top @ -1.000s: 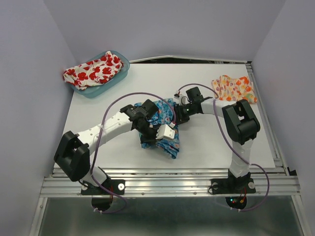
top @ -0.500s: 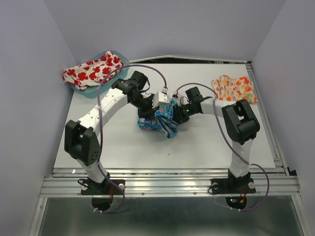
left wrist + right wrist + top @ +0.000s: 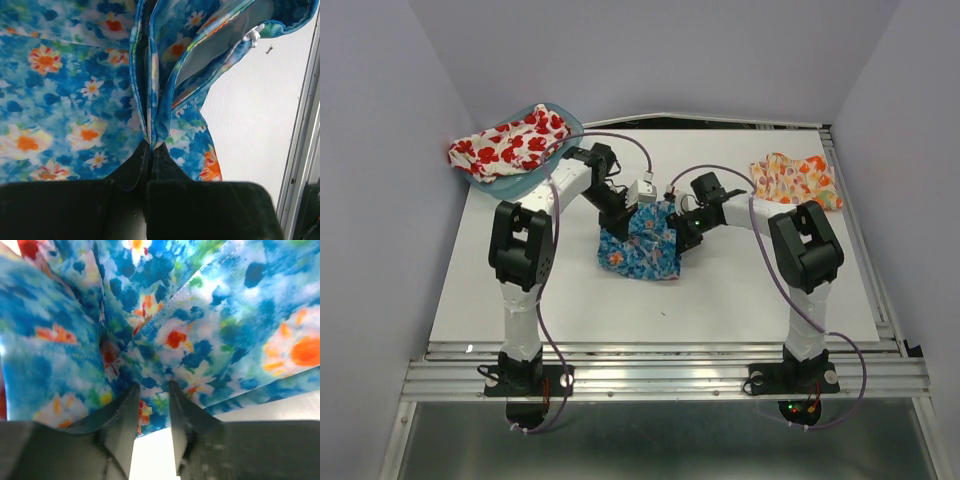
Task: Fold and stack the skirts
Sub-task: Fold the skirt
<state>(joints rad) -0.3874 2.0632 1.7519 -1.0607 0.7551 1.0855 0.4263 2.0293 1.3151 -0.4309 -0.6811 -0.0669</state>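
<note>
The blue skirt (image 3: 642, 245) lies folded in the middle of the table. My left gripper (image 3: 636, 210) is over its left middle, shut on a bunched fold of the blue skirt (image 3: 75, 100); the fingertips (image 3: 137, 160) pinch the cloth tightly. My right gripper (image 3: 682, 233) is at the skirt's right edge, its fingers (image 3: 125, 405) slightly open at the hem of the blue skirt (image 3: 165, 345) with a narrow gap left between them. The white skirt with red poppies (image 3: 505, 145) lies in the tub. The orange-yellow skirt (image 3: 795, 180) lies flat at the far right.
The teal plastic tub (image 3: 555, 160) stands at the far left corner of the white table (image 3: 750, 290). A metal rail (image 3: 305, 150) runs along the table edge in the left wrist view. Grey walls enclose three sides.
My left gripper carried the skirt's near edge up and over toward the far side, folding the skirt over itself, and its arm swung back. My right gripper stayed almost in place.
</note>
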